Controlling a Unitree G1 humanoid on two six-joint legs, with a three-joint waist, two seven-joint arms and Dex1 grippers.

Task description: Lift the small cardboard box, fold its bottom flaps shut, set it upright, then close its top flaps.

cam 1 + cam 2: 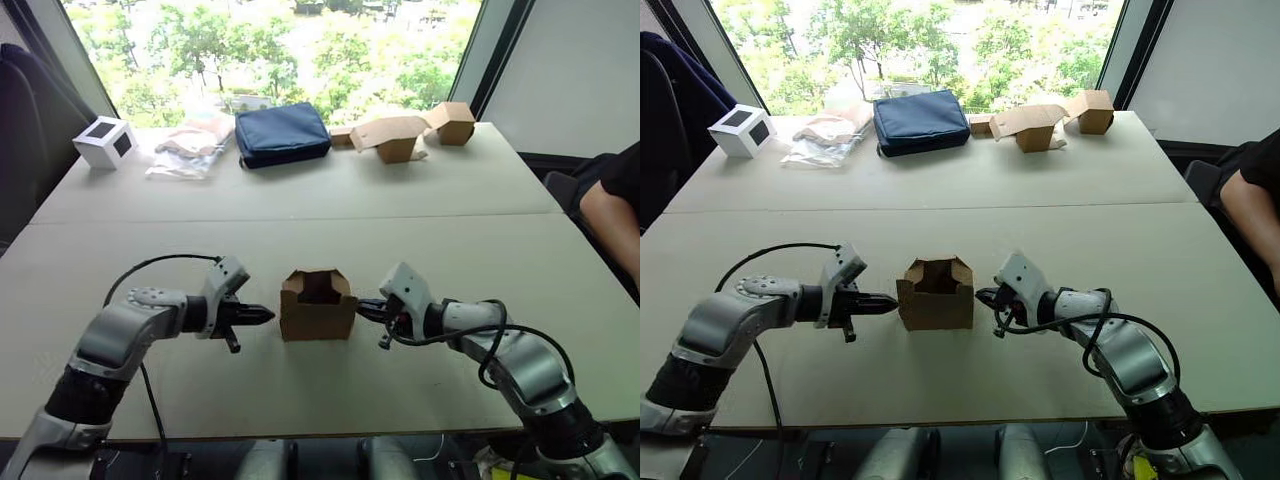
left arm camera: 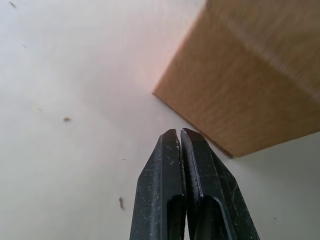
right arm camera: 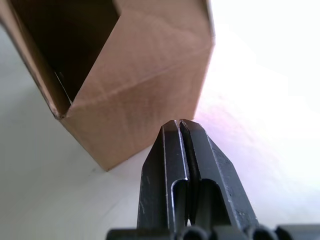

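Small cardboard box (image 1: 318,305) upright on table (image 1: 300,200), top flaps (image 1: 318,281) open

No text, label, brand or number could be read anywhere. The small cardboard box (image 1: 318,310) was plain brown with no print on the walls that showed. The white cube (image 1: 105,141), the navy pouch (image 1: 282,133) and the tan boxes (image 1: 400,132) at the far edge perhaps carried small markings, but none was legible.
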